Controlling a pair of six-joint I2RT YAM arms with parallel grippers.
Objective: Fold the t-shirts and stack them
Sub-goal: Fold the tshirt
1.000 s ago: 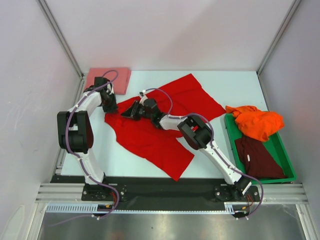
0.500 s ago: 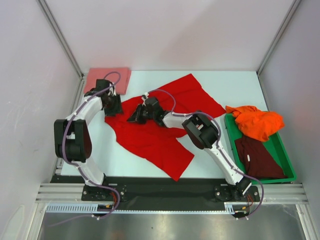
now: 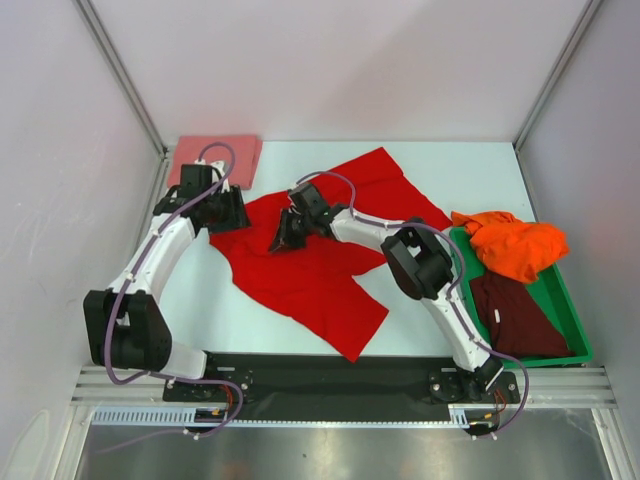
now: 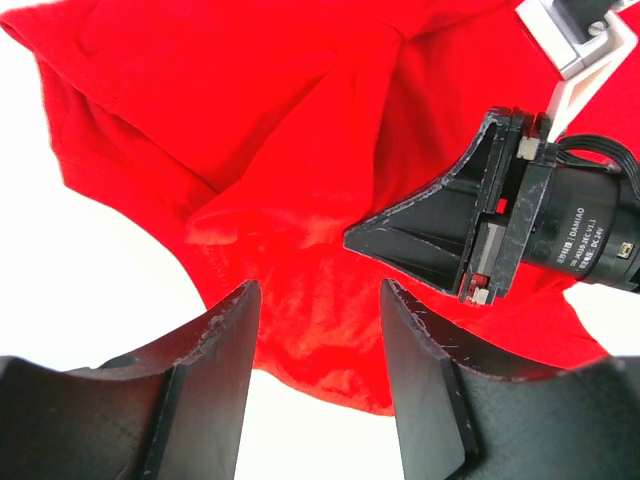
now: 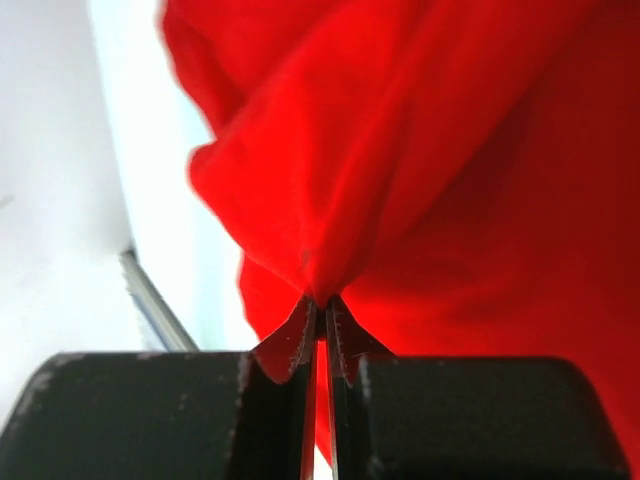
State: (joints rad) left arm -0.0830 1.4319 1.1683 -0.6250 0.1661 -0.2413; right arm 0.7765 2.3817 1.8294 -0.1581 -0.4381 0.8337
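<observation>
The red t-shirt point(image 3: 310, 275) lies spread and rumpled across the middle of the desk point(image 3: 470, 175), with one corner reaching toward the near edge. My right jaws are closed tight on a raised fold of it in its far left part. The cloth is pinched between the tips and drawn up into a small peak. My left jaws stand open just beside them, over the shirt's left edge, with nothing between them. Red cloth shows below the gap, and whether the tips touch it I cannot tell. From my left wrist I see my right jaws close by, pointing toward mine. The salmon-pink t-shirt point(image 3: 248, 160) lies folded flat in the far left corner of the desk, just behind my left arm point(image 3: 165, 245). At the right side, right beside the red one, sits the green bin point(image 3: 558, 295). The orange t-shirt point(image 3: 515, 245) is bunched over its far end and the dark maroon t-shirt point(image 3: 515, 315) lies inside it.
</observation>
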